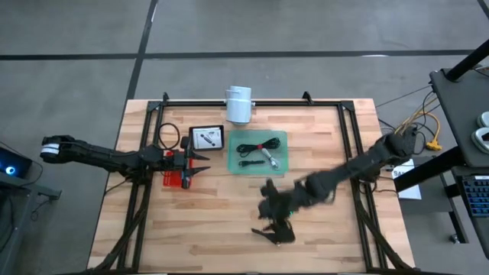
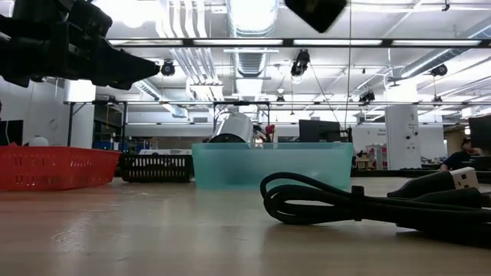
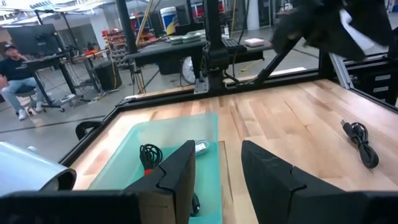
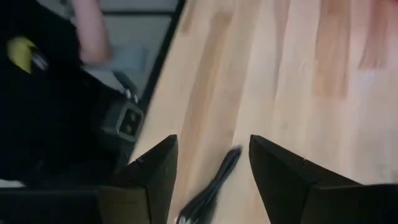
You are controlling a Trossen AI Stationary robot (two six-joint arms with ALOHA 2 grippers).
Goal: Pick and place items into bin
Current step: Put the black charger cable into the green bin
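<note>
Right gripper well above front-centre of table, fingers spread apart, nothing between them. Black cable on the wood just beyond the fingertips, not gripped; same cable under/beside the gripper in high view, and coiled w/ pale plug in foreground of low view. Right arm reaching in diagonally from the table's right edge.

Left gripper at left-centre, fingers parted, empty, pointing toward the bin. Red basket on the table beneath it.

Teal bin near table centre, back half, just right of left gripper. Inside: thin black cable w/ red bit, second small cable and a silvery plug-like piece; same coil seen through left wrist view. Bin wall translucent in low view.

White printed card in black basket on table just left of bin, close to left gripper tip. Thin black cable loop left of the card. White cylinder at back edge, behind bin.

Red basket and black basket far off in low view. Seated person in room bkgd.
</note>
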